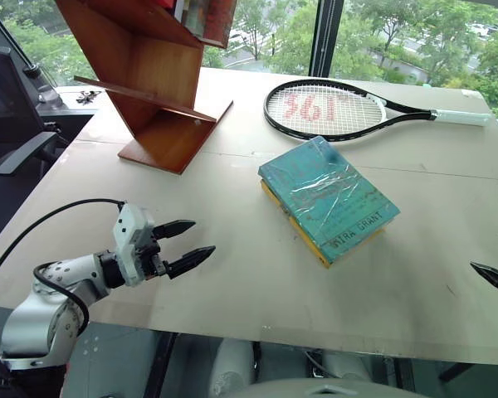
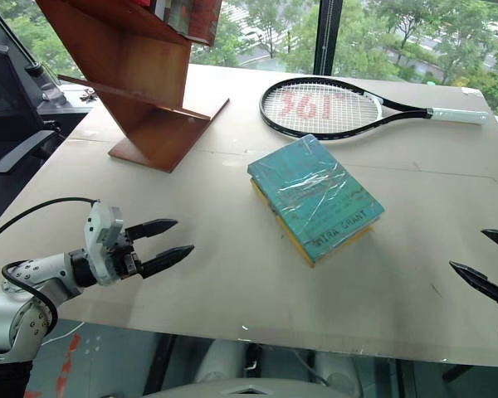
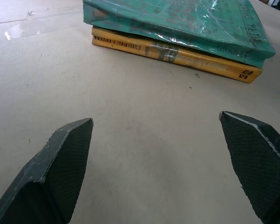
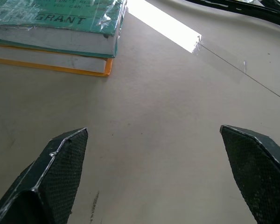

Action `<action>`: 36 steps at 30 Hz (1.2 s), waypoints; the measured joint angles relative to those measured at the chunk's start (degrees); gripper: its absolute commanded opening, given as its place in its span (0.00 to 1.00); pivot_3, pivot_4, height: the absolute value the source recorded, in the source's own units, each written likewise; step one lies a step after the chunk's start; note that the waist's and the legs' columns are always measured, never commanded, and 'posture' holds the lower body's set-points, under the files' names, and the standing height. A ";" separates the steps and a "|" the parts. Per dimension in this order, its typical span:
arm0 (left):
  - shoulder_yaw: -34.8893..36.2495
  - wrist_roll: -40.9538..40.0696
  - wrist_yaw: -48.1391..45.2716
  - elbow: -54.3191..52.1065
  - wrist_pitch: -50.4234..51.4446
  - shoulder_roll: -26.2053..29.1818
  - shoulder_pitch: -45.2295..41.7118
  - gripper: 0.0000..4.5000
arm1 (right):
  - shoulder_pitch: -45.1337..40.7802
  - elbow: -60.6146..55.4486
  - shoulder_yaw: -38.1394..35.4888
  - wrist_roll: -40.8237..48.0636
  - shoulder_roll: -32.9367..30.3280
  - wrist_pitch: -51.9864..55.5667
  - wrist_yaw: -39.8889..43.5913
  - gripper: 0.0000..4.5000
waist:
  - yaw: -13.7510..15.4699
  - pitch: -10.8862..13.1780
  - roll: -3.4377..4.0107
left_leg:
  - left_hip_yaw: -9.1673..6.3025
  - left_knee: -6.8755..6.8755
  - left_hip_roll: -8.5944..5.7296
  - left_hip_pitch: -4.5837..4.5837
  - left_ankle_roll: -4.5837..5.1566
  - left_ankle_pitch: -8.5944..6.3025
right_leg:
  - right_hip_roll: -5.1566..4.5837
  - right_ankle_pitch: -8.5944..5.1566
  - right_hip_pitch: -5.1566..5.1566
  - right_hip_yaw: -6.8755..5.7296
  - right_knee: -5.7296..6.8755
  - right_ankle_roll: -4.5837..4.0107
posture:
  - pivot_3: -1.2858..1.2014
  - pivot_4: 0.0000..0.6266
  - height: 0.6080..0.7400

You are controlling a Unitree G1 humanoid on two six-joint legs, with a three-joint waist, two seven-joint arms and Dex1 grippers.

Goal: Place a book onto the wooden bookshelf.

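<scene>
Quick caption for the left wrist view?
Open left gripper faces the teal book stacked on a yellow book.

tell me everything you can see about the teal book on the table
The teal book is a thick hardcover in glossy, crinkled plastic wrap, with "MIRA GRANT" printed near its closest edge. It lies flat and closed, turned at an angle to the table's edges, stacked squarely on a thinner yellow book near the middle of the tan table. Its white page block shows along one side. Only the yellow book touches it; the racket lies beyond it, and both open pincers are apart from it.
</scene>
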 measured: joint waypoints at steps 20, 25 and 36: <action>0.15 -5.26 -7.43 -11.45 -5.27 0.96 -0.85 1.00 | -50.37 -3.70 39.35 -8.76 -3.17 37.73 -33.21 0.01 | -0.49 0.02 0.13 | 0.28 -0.01 0.00 -0.21 0.02 0.01 | 0.19 0.03 -0.39 0.25 0.06 -0.03 | 0.52 0.24 1.00; 0.57 -5.40 -5.11 -12.97 -5.30 0.67 1.24 1.00 | -56.84 5.13 52.30 -16.08 -1.67 35.49 -28.21 0.01 | -0.11 0.02 0.13 | 0.15 0.10 0.00 -0.67 0.02 0.01 | 0.31 0.10 -0.73 0.16 0.08 0.10 | 0.52 0.24 1.00; 1.58 -3.15 1.61 -15.82 -5.03 -0.14 8.84 1.00 | -59.62 0.55 56.38 -17.95 7.02 38.39 -25.20 0.01 | -0.52 0.03 0.13 | 0.14 0.17 0.03 -0.87 0.02 0.02 | 0.37 0.16 -1.00 0.15 0.32 0.22 | 0.52 0.24 1.00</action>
